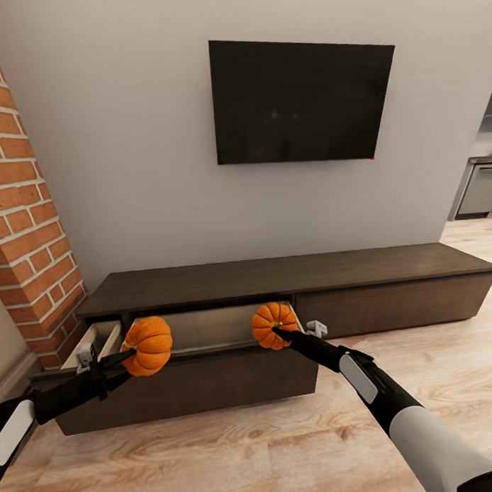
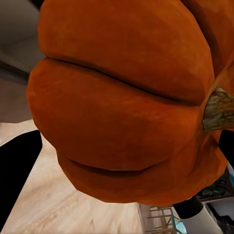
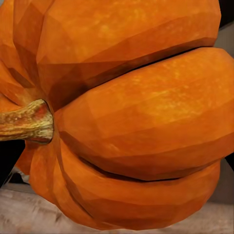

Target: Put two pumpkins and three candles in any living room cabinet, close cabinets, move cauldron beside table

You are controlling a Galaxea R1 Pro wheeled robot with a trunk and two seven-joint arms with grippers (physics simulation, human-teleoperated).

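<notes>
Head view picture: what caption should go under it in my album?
Each pincer, left and right, holds a pumpkin, left pumpkin and right pumpkin, over the cabinet's open drawer.

Both ribbed orange pumpkins look smooth, faintly mottled, with rough woody stems. The long dark-brown cabinet is matt grained wood; the pale plank floor has a slight sheen.
</notes>
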